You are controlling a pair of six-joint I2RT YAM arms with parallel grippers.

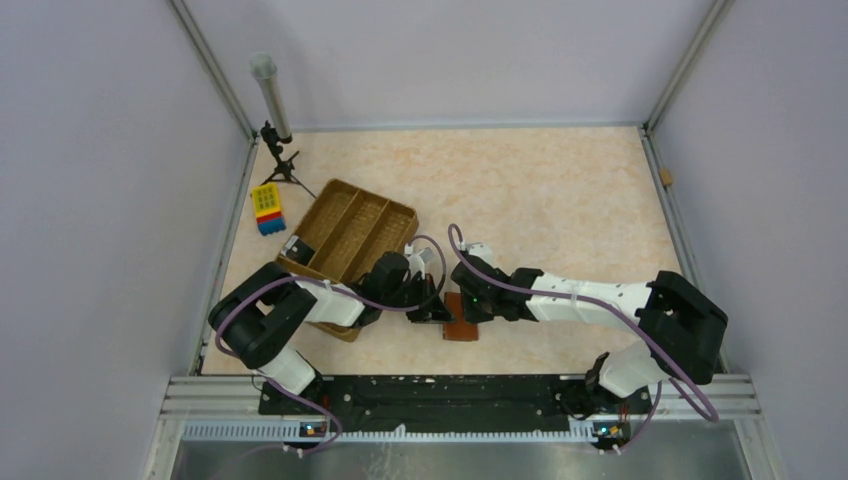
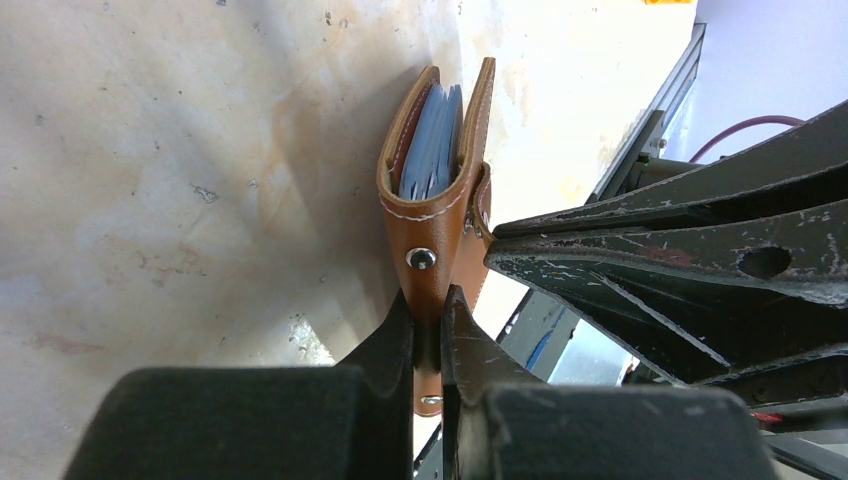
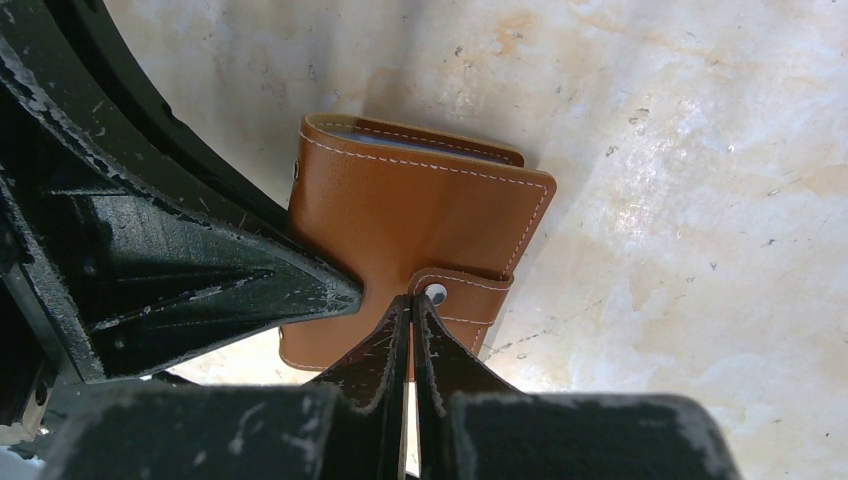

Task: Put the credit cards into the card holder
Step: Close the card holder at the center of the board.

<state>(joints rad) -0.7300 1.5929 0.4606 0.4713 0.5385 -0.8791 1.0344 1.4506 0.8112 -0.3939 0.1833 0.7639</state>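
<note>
The brown card holder (image 1: pixel 462 330) lies near the table's front edge, between both arms. In the left wrist view the card holder (image 2: pixel 430 225) stands on edge, and the bluish-grey credit cards (image 2: pixel 432 140) sit between its two covers. My left gripper (image 2: pixel 430 312) is shut on the holder's brown spine just below a metal snap. My right gripper (image 3: pixel 412 300) is shut, its tips resting against the holder's snap tab (image 3: pixel 450 292) on the flat cover (image 3: pixel 400 210). The two grippers meet at the holder, the left gripper (image 1: pixel 438 305) beside the right gripper (image 1: pixel 463 306).
A large brown compartmented tray (image 1: pixel 350 235) sits just behind the left arm. A yellow-and-blue block (image 1: pixel 267 208) lies at the far left, near a small tripod holding a grey tube (image 1: pixel 272 95). Metal frame posts and a black rail (image 1: pixel 450 392) bound the table.
</note>
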